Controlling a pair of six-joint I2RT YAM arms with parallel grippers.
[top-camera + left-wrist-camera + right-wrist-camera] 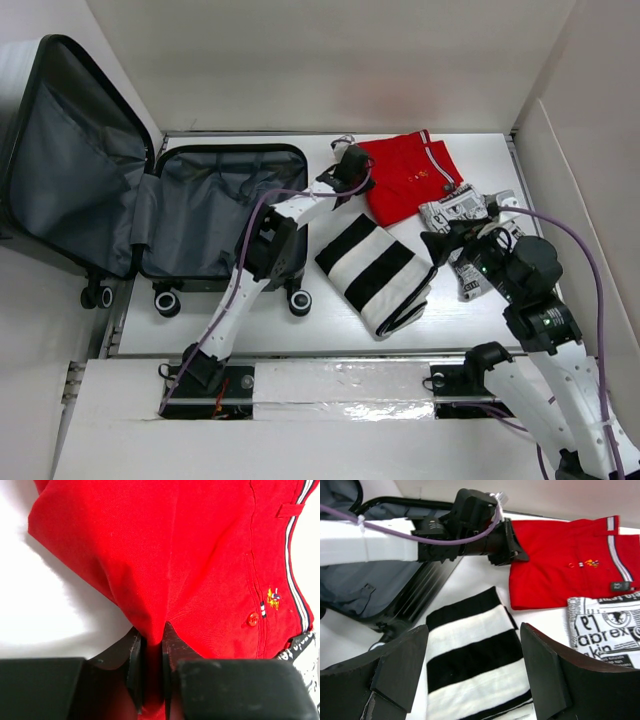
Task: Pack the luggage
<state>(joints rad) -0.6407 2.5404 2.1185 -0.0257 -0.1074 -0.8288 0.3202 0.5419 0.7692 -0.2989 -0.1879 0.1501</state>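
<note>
Grasp step: left gripper (152, 636) pinches red shirt (200, 555) edge; right gripper (472, 667) spread wide over striped top (380, 270). Open suitcase (215, 205) sits at left of table (250, 320). Next, likely carry shirt leftward into it.

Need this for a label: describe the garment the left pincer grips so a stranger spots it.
Right of the open luggage lie three folded garments. The red garment is the farthest back, its edge pinched by the left pincer. It alone is red; the striped garment is black-and-white, the newsprint garment printed.
</note>
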